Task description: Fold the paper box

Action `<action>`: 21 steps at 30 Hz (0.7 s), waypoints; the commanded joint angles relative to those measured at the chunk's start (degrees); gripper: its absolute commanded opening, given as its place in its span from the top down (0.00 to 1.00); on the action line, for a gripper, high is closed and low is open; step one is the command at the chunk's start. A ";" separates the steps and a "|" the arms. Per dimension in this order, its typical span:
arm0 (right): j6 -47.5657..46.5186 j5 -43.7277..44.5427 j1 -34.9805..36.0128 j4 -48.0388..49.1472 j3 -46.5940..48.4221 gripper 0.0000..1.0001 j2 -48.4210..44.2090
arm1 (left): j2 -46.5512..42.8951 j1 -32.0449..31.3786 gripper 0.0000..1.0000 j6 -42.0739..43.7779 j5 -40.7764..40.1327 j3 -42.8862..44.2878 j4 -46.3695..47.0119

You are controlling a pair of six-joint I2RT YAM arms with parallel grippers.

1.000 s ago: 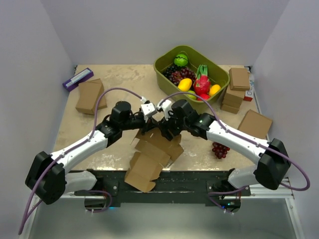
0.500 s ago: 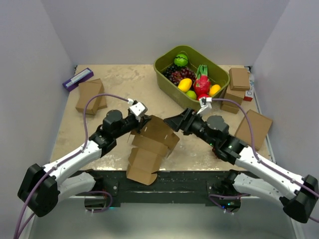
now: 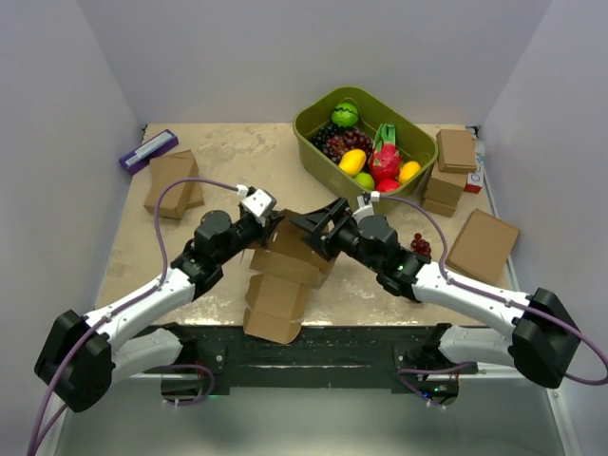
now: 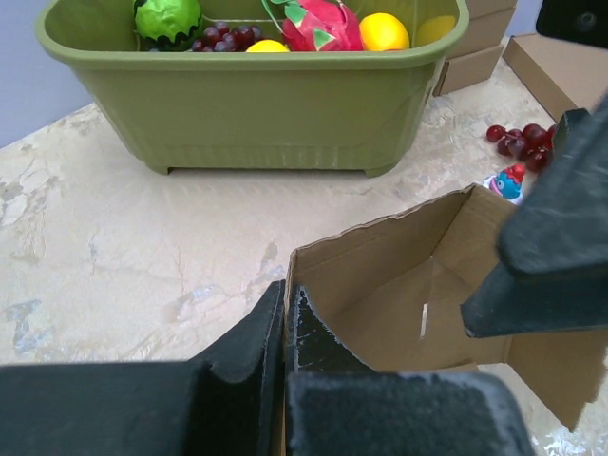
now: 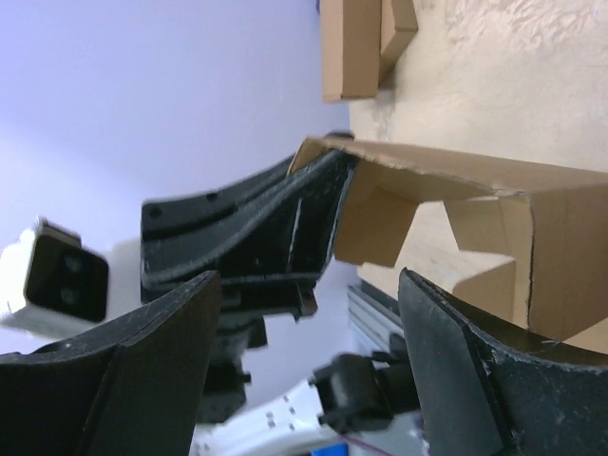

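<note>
The paper box (image 3: 280, 271) is a half-folded brown cardboard piece, held up near the table's front edge, its lower panels hanging down over the edge. My left gripper (image 3: 269, 226) is shut on the box's upper left wall; the left wrist view shows its fingers (image 4: 242, 347) pinching the cardboard edge (image 4: 380, 275). My right gripper (image 3: 315, 222) is open, right beside the box's top on its right side. In the right wrist view its fingers (image 5: 446, 361) stand wide apart, with the box (image 5: 541, 228) and the left gripper (image 5: 275, 228) in front of them.
A green tub (image 3: 408, 157) of fruit stands at the back right. Loose grapes (image 3: 418, 245) lie beside my right arm. Stacks of ready-made boxes (image 3: 452, 161) and a flat brown box (image 3: 486, 239) are on the right; brown boxes (image 3: 171, 180) and a purple item (image 3: 147, 149) on the left.
My right gripper left the box, swung out right, then came back left to the box's top, open. My left gripper kept its hold; the box still hangs from it.
</note>
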 commanded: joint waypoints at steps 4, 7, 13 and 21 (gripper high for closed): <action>10.92 11.50 0.16 2.18 0.84 0.22 4.69 | -1.75 -0.28 1.00 -1.06 -1.57 -1.03 5.51; 14.27 14.07 0.16 3.85 -0.65 0.23 6.27 | -1.93 -0.28 1.00 -1.15 -1.13 -1.03 5.77; 15.50 18.28 0.07 4.74 -0.92 0.25 7.77 | -1.23 -0.28 1.00 -0.72 2.20 -0.94 6.30; 17.61 22.33 -0.10 6.14 -3.38 0.25 5.40 | 0.27 -0.28 1.00 2.97 1.95 -0.94 5.16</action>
